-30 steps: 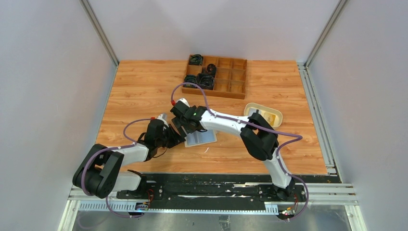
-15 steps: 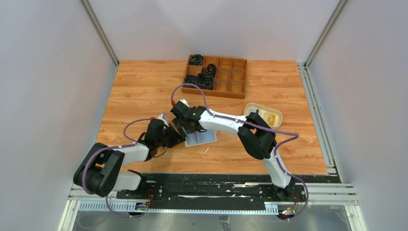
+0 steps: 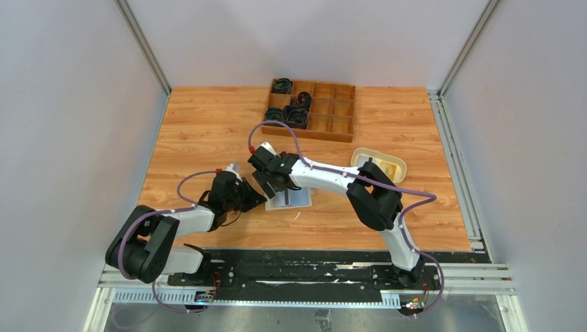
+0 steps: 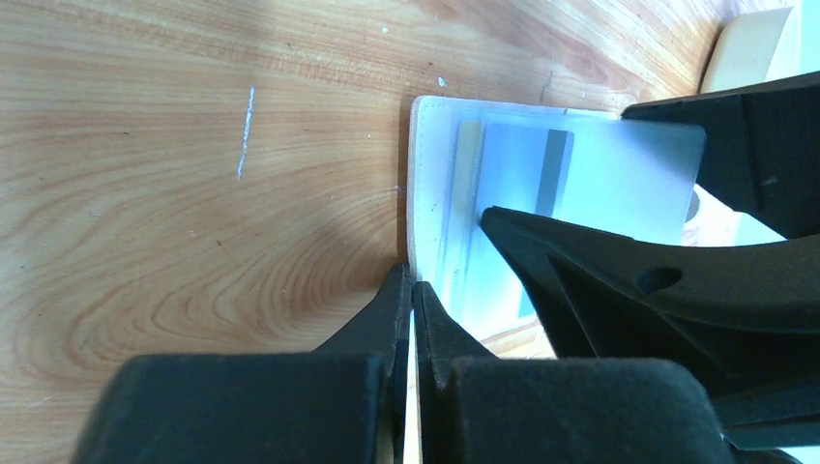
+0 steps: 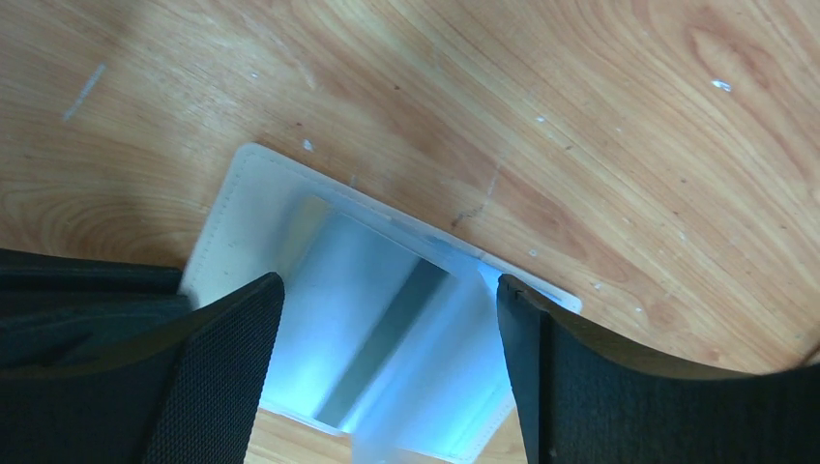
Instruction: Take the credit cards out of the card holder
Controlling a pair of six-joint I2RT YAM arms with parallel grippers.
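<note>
The left gripper (image 4: 411, 300) is clenched on the near edge of the one card holder (image 4: 427, 174), its two fingers pressed together with the pale rim pinched between them. The right gripper (image 5: 387, 377) stands released, its two fingers spread wide, one on either side of the credit cards (image 4: 619, 174); whether the pads touch them cannot be told. The holder lies open and flat on the table (image 3: 194, 131), between the two arms. Two cards can be told apart in it: a grey-blue card (image 5: 358, 290) with one dark stripe, sticking partly out of the slot, and a yellow card (image 4: 469, 164) showing only as a narrow strip. Farther off are one wooden box (image 3: 342, 111) with black coils in its left compartments, and one cream tray (image 3: 360, 153) to the right.
</note>
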